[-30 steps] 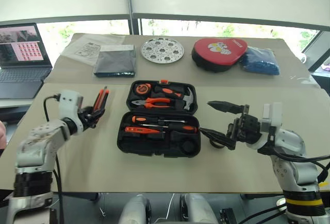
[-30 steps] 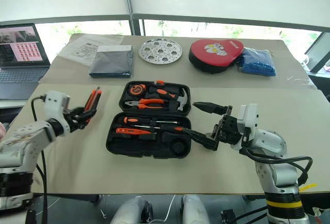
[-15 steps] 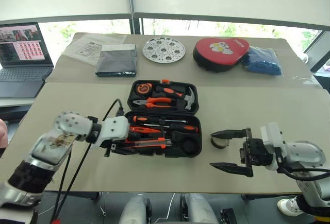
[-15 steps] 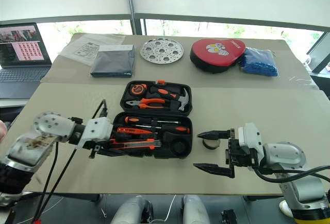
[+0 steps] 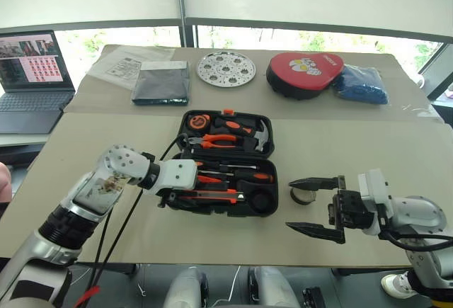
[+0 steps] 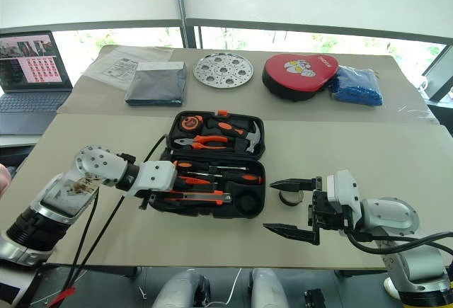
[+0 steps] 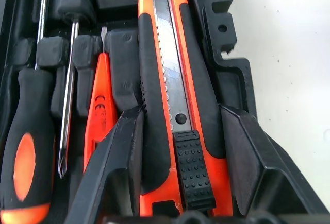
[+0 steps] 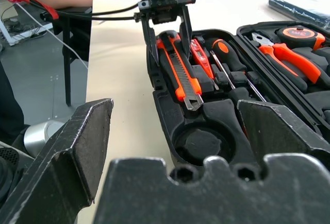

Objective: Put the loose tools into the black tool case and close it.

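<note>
one small tape roll [image 5: 306, 195] stood on the surface just right of the black tool case [image 5: 225, 162], its round slot empty. the right gripper [image 5: 316, 205], nearer arm, had fingers wide apart, one beside the roll. the left gripper [image 7: 178, 157] clamped the utility knife [image 7: 175, 95], lengthwise in the case's front slot.

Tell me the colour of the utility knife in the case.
The utility knife is orange and black with a silver blade strip, clearest in the left wrist view.
</note>
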{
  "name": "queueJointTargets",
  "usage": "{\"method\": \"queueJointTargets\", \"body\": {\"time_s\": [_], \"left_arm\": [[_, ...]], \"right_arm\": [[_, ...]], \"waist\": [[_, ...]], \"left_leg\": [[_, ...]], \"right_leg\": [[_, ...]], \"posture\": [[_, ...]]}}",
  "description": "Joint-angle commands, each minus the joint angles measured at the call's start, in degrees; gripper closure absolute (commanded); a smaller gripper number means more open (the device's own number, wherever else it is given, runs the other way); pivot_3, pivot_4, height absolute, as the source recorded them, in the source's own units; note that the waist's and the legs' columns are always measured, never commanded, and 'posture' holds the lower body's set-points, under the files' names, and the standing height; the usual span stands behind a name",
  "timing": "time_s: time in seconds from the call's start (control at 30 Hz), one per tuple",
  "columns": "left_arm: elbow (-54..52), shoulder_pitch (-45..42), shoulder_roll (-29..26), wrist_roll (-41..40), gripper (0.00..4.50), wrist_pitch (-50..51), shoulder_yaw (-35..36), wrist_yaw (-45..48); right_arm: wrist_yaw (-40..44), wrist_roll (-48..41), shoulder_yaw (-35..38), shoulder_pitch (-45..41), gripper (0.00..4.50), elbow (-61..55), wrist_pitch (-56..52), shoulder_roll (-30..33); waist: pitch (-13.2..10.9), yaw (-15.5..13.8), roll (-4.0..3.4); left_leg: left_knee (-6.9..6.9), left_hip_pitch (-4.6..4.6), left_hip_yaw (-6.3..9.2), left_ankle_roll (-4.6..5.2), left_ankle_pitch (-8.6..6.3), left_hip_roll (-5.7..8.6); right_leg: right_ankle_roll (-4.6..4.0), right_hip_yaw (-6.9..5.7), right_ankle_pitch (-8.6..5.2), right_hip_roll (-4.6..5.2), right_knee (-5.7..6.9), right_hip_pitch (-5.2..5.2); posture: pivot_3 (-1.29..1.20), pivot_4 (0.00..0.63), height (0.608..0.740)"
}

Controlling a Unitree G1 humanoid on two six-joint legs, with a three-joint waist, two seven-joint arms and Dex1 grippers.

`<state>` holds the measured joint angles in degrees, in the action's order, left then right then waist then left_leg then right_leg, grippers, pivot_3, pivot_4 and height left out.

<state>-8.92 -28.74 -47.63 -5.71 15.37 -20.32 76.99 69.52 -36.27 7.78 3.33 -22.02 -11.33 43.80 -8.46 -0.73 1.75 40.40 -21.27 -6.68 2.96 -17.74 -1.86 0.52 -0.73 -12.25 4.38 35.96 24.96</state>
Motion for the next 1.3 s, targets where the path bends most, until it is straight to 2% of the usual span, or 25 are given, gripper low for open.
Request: {"method": "queueJointTargets", "body": {"time_s": [0.03, 0.07, 0.2, 0.33, 0.43, 0.63, 0.67, 0.73, 0.83, 0.93, 1.0, 1.17, 1.23, 1.3], "left_arm": [[-0.08, 0.89, -1.46, 0.7, 2.76, 0.47, -1.75, 2.88], [0.08, 1.1, -1.44, 0.46, 1.75, 0.29, -1.36, 2.82], [1.56, 0.47, 1.44, -3.44, 0.54, -1.44, 3.18, 0.88], [0.41, -0.64, 4.71, -13.74, 0.54, 3.26, 9.88, 1.28], [1.76, 0.17, 5.01, -14.7, 1.25, 0.88, 11.52, 1.73], [4.54, 5.89, 6.54, -11.96, 3.43, -7.05, 10.05, 1.26], [5.26, 6.64, 7.04, -11.16, 3.92, -8.37, 9.7, 0.79], [7.41, 7.95, 8.17, -9.44, 4.47, -10.46, 9.2, -0.62], [10.73, 8.37, 8.9, -6.61, 4.47, -12.81, 8.35, -2.3], [12.06, 9.45, 7.18, -4.53, 4.47, -10.76, 5.69, -0.62], [13.29, 9.14, 7.9, -2.71, 4.47, -8.88, 5.2, -3.7], [11.01, 7.62, 11.48, -6.85, 4.47, 11.99, 4.99, -9.47], [8.01, 7.24, 10.88, -10.28, 4.47, 24.98, 4.03, -9.54], [5.57, 7.39, 9.4, -11.64, 4.47, 29.05, 2.59, -8.18]], "right_arm": [[-0.72, -0.92, 0.88, -0.33, 0.0, -1.94, 0.21, -0.46], [-0.76, -0.91, 0.87, -0.41, 0.0, -1.89, 0.19, -0.54], [-1.08, -0.8, 0.52, -1.37, 0.0, -1.04, 0.26, -0.94], [-1.67, -1.0, 0.52, -2.25, 0.0, -0.25, 0.07, -1.76], [-1.71, -0.78, 0.59, -2.51, 0.0, 0.39, 0.27, -2.28], [-2.78, -0.47, 0.73, -2.66, 0.0, 1.43, 0.88, -3.87], [-2.95, -0.38, 0.75, -2.68, 0.0, 1.47, 1.03, -4.13], [-3.3, -0.25, 0.78, -2.51, 0.0, 1.22, 1.12, -4.61], [-3.57, -0.33, 0.96, -2.45, 0.0, 0.98, 1.02, -4.76], [-3.88, -0.46, 1.15, -2.2, 0.0, 0.58, 0.9, -4.78], [-4.05, -0.66, 1.45, -1.98, 0.0, 0.32, 0.77, -4.66], [-5.08, -1.68, 2.7, -0.17, 0.0, -1.41, -0.27, -4.33], [-5.54, -2.21, 3.27, 0.7, 0.0, -2.32, -0.74, -4.07], [-5.85, -2.54, 3.73, 1.18, 0.0, -2.7, -1.01, -3.83]], "waist": [[0.0, 0.07, 0.0], [0.0, 0.15, 0.0], [0.01, 0.24, 0.0], [0.0, 0.05, 0.01], [0.0, 0.03, 0.0], [0.0, 0.05, 0.0], [0.0, 0.04, 0.0], [0.0, 0.03, 0.0], [0.0, -0.11, 0.0], [0.02, -0.12, -0.02], [0.05, 0.0, -0.06], [0.3, -0.62, -0.42], [0.44, -0.59, -0.33], [0.56, -0.35, -0.37]], "left_leg": [[0.0, 0.01, 0.0, 0.0, 0.0, 0.0], [0.0, 0.02, 0.0, 0.0, 0.0, -0.01], [-0.01, 0.06, 0.0, -0.01, 0.0, -0.04], [0.04, -0.01, 0.01, -0.01, 0.01, -0.06], [0.26, -0.08, 0.04, 0.0, 0.0, -0.09], [0.31, -0.04, 0.04, 0.06, -0.04, -0.07], [0.32, -0.04, 0.04, 0.07, -0.04, -0.07], [0.33, -0.04, 0.04, 0.07, -0.04, -0.06], [0.36, -0.04, 0.04, 0.11, -0.06, -0.06], [0.36, 0.14, 0.06, 0.17, -0.1, -0.07], [0.35, 0.38, 0.08, 0.21, -0.13, -0.1], [0.36, 0.66, 0.11, 0.31, -0.13, -0.06], [0.38, 0.66, 0.12, 0.31, -0.05, -0.07], [0.38, 0.75, 0.13, 0.3, -0.04, -0.07]], "right_leg": [[0.0, 0.0, 0.0, 0.0, 0.0, 0.0], [0.01, 0.01, -0.01, -0.01, 0.01, 0.0], [0.03, 0.03, -0.02, -0.04, 0.04, 0.01], [0.03, 0.0, -0.03, 0.01, 0.05, 0.03], [0.05, -0.03, -0.03, 0.03, 0.12, 0.03], [0.05, -0.01, -0.02, 0.02, 0.13, -0.04], [0.06, -0.01, -0.02, 0.03, 0.14, -0.04], [0.05, -0.01, -0.02, 0.03, 0.15, -0.04], [0.07, -0.03, -0.01, 0.04, 0.15, -0.06], [0.07, -0.04, 0.0, 0.07, 0.13, -0.29], [0.07, -0.06, -0.01, 0.07, 0.09, -0.58], [0.11, 0.02, -0.01, 0.14, 0.08, -0.92], [0.14, 0.05, 0.03, 0.1, 0.09, -0.93], [0.26, 0.1, -0.02, 0.08, 0.11, -0.98]], "posture": [[0.0, 0.15, 0.74], [0.0, 0.15, 0.74], [0.0, 0.15, 0.74], [0.0, 0.15, 0.74], [0.0, 0.15, 0.74], [0.0, 0.15, 0.74], [0.0, 0.15, 0.74], [0.0, 0.15, 0.74], [0.0, 0.15, 0.74], [0.0, 0.15, 0.74], [0.0, 0.15, 0.74], [0.0, 0.15, 0.74], [0.0, 0.15, 0.74], [0.0, 0.15, 0.74]]}}
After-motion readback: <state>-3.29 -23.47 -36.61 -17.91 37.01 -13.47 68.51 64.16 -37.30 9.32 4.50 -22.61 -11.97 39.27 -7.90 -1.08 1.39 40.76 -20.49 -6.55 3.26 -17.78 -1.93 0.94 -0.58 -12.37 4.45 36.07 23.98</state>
